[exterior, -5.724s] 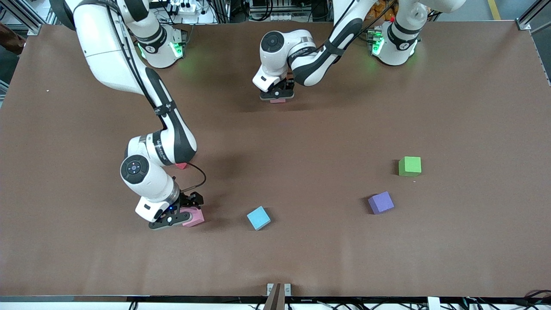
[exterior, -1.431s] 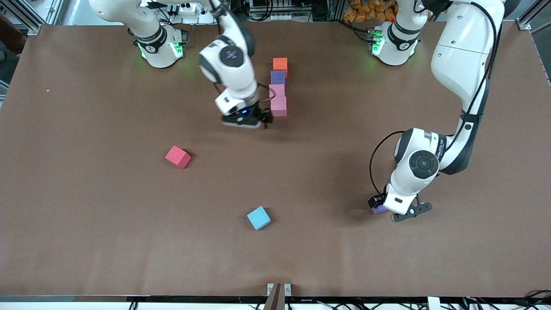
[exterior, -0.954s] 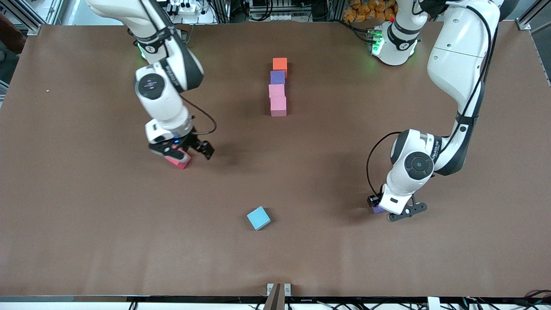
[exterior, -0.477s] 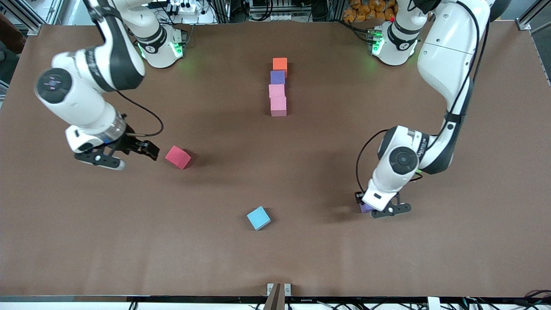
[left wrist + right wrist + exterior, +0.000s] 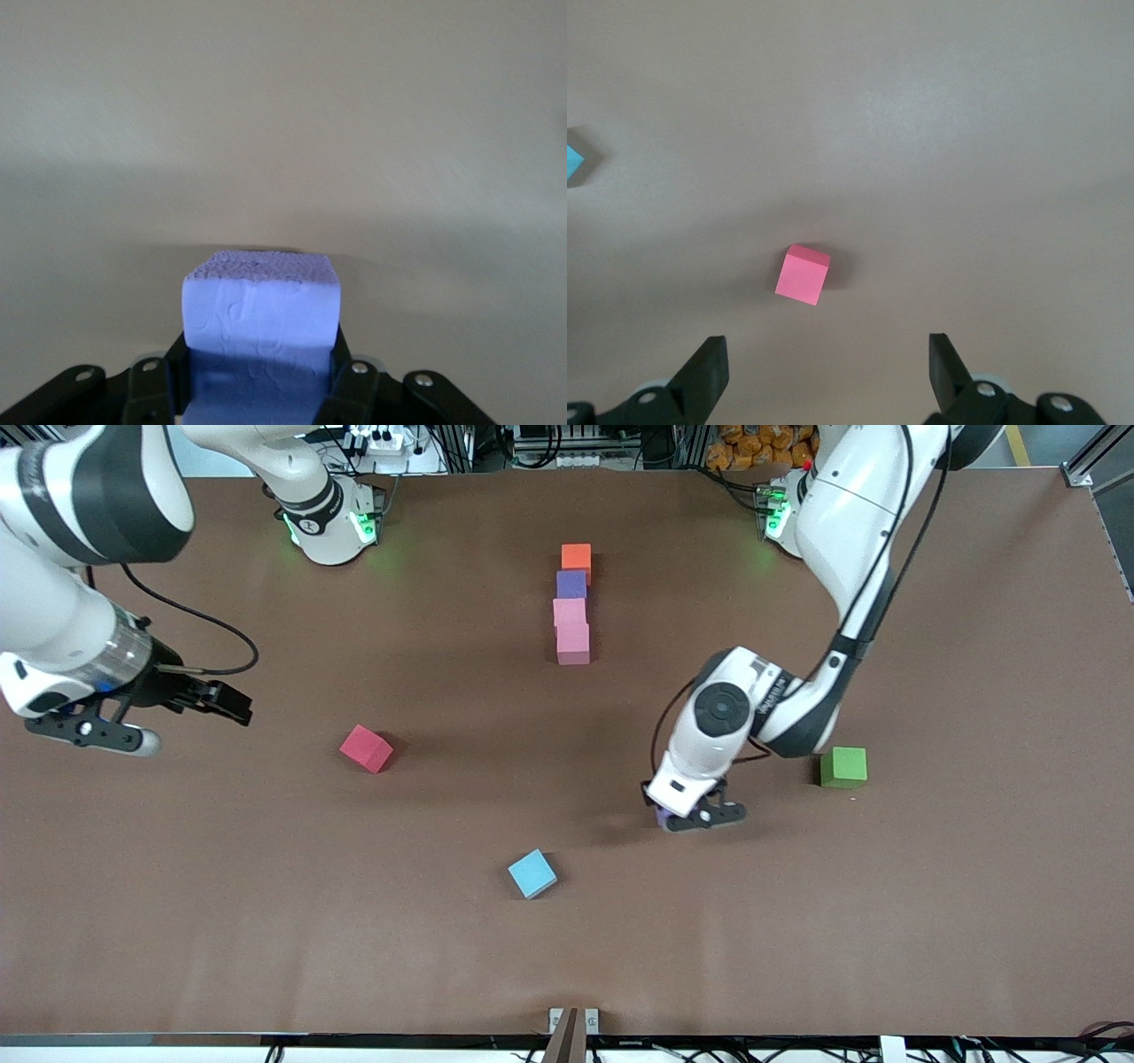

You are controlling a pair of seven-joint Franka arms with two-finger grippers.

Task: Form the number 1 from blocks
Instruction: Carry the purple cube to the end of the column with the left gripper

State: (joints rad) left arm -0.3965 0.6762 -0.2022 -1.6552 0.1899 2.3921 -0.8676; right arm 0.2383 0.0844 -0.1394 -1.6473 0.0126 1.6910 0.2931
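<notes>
Between the fingers of the left gripper, the second purple block is now travelling from its old place near the green cube toward the column of orange block, purple block and two pink blocks. The right gripper, jaws wide and empty, is backing away from the red cube, so the last piece is coming.

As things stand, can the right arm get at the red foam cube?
Probably yes. The right end effector hangs open toward the right arm's end of the table, and the red foam cube sits alone on bare brown table, with nothing between them in the right wrist view.
</notes>
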